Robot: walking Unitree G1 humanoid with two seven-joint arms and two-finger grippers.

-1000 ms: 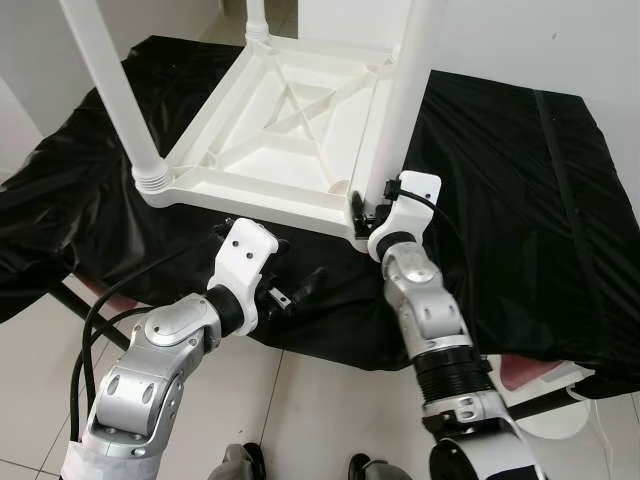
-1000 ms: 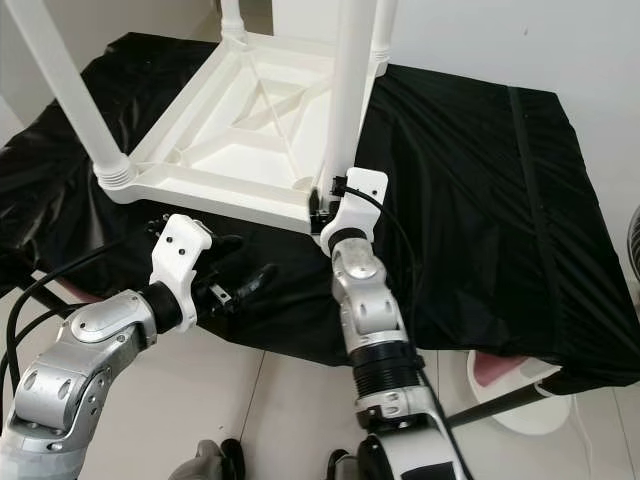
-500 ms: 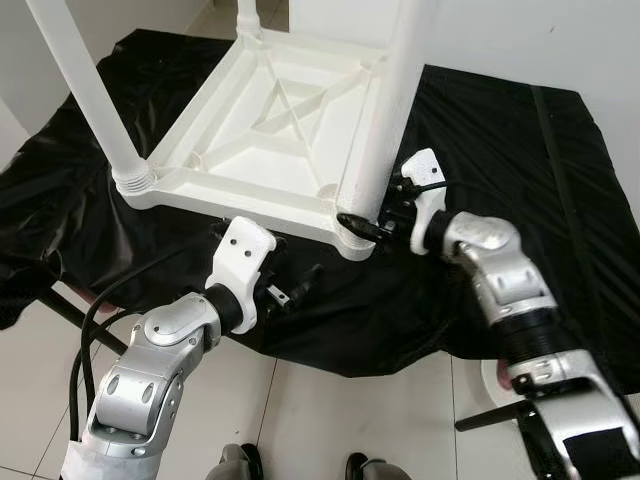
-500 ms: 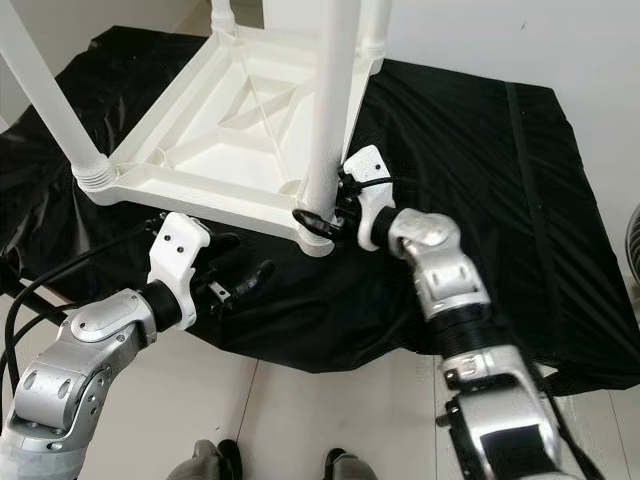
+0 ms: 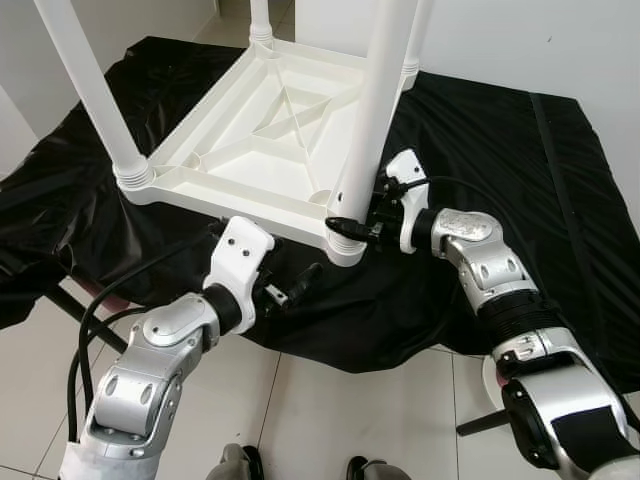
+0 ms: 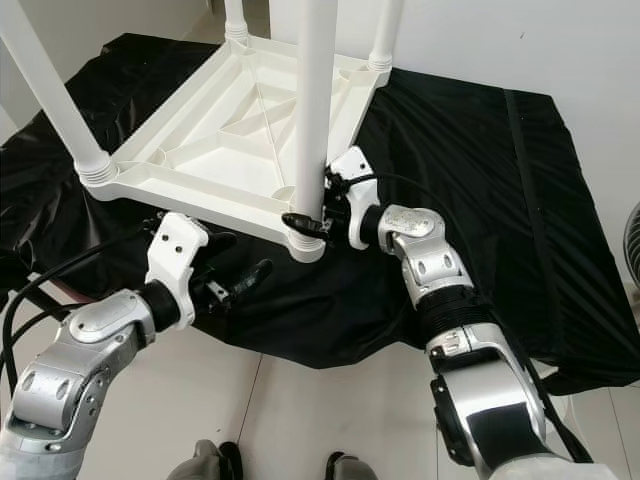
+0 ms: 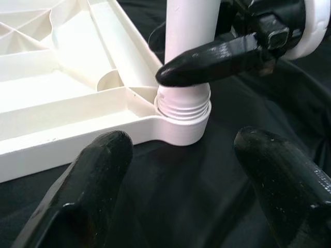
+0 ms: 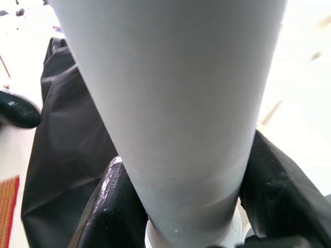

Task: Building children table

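Note:
A white plastic children's table lies upside down on a black cloth, its legs pointing up. My right gripper reaches in from the right and is shut on the base of the near right leg, just above its threaded socket. In the right wrist view the leg sits between both black fingers. My left gripper hovers open just in front of that same corner, over the cloth, holding nothing. Its two fingers stand wide apart.
The black cloth drapes over a low platform and hangs over the edge, well above the tiled floor. Another leg rises at the near left corner and two more at the back. Black cables trail from my left arm.
My right arm swung from below the table's corner out to the right, and its fingers closed around the leg's base. The left gripper stayed put. The view held steady.

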